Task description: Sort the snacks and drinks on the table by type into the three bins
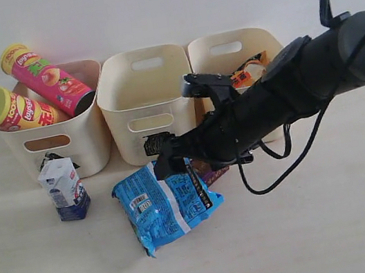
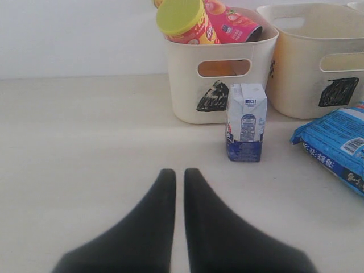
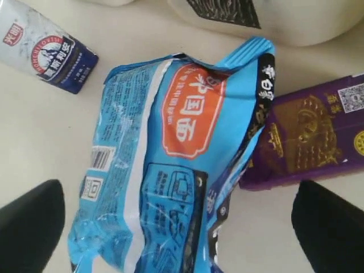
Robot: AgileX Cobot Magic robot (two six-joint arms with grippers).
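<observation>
Blue noodle packet [image 1: 166, 206] flat on tabletop [image 1: 323, 225], in front of middle bin [image 1: 126, 90], touching purple carton [image 3: 307, 136] lying beside it. Right claw [image 1: 170, 154] hangs over packet, jaws spread wide either side, gripping nothing. We read that as line-up to pinch crinkly bag. Orange packet [image 1: 248, 69] sits in right bin [image 1: 224, 49], so we judge that's blue one's home. White carton [image 1: 63, 188] upright by left bin [image 1: 89, 141]. Left claw [image 2: 179, 182] pressed closed, empty, over bare tabletop, clear of work.

Pink tube [image 1: 46, 76]: you see lettering.
Red tube [image 1: 24, 112]: lettering too.
Packet [image 3: 170, 142]: Chinese characters, barcode; under your right gripper [image 3: 179, 199].
Purple carton [image 3: 307, 136]: QR code.
</observation>
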